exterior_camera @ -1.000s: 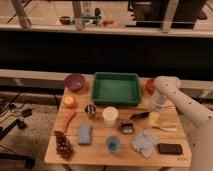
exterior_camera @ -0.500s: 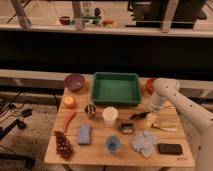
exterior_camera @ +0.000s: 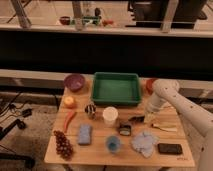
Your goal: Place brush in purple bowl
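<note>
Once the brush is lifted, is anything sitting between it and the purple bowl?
Yes. The gripper is down at the brush, right of the white cup. The purple bowl is at the far left corner; the white cup and the green tray front-left corner lie along the straight line.

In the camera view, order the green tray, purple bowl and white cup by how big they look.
1. green tray, clearly largest
2. purple bowl
3. white cup, slightly smaller though nearer the camera
The gripper is down at the brush.
</note>
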`<state>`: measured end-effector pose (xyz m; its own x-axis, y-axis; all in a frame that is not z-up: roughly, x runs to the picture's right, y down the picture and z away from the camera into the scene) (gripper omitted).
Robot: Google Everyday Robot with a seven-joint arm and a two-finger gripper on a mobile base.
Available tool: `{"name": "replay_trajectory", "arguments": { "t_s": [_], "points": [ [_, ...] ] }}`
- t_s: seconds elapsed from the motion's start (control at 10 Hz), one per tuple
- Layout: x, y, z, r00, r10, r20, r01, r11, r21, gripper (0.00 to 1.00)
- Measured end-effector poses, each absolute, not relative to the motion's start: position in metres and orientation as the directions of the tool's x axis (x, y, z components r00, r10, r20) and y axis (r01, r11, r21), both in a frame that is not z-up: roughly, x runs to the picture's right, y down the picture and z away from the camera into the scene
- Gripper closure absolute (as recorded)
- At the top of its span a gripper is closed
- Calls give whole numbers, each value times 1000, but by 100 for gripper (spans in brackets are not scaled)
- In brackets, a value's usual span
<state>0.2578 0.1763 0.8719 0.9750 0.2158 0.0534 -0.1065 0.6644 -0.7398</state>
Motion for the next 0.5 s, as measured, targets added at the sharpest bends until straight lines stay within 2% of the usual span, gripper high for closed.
{"name": "replay_trajectory", "arguments": {
  "t_s": [0.1,0.2,0.5],
  "points": [
    [257,177,873,977,205,51,-102,668,-737,82],
    [256,178,873,981,190,47,-96,674,-732,86],
    [249,184,864,988,147,54,-63,688,-723,86]
  ]
}}
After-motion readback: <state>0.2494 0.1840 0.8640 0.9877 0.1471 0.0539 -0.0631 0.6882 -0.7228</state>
